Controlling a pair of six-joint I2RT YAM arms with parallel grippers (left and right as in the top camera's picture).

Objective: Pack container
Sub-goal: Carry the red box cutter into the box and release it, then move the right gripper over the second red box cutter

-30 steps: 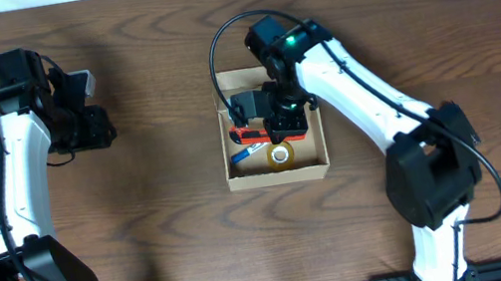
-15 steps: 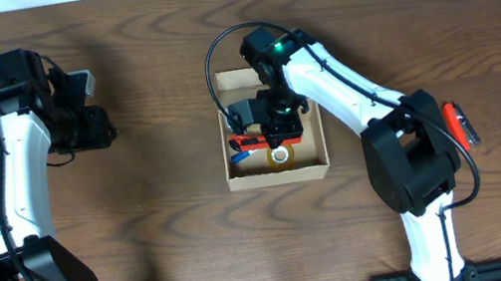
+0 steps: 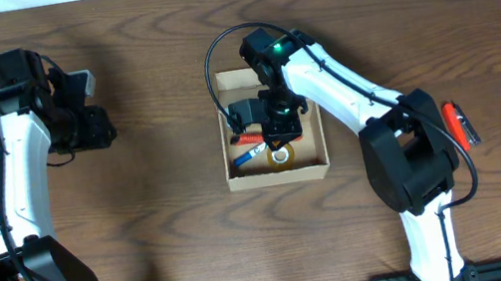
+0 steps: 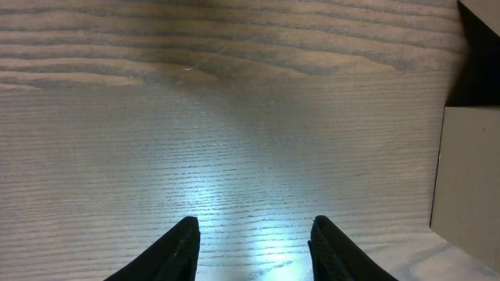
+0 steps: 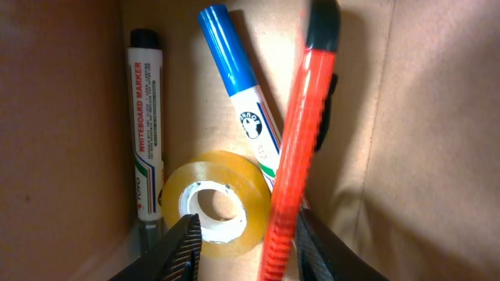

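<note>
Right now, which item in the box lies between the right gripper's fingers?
The red utility knife, black-tipped, crossing the blue-capped marker. The black-capped whiteboard marker lies outside the right gripper gap.

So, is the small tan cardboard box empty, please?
Not empty: the tan cardboard box holds a yellow tape roll, blue-capped marker, black-capped marker and red utility knife.
</note>
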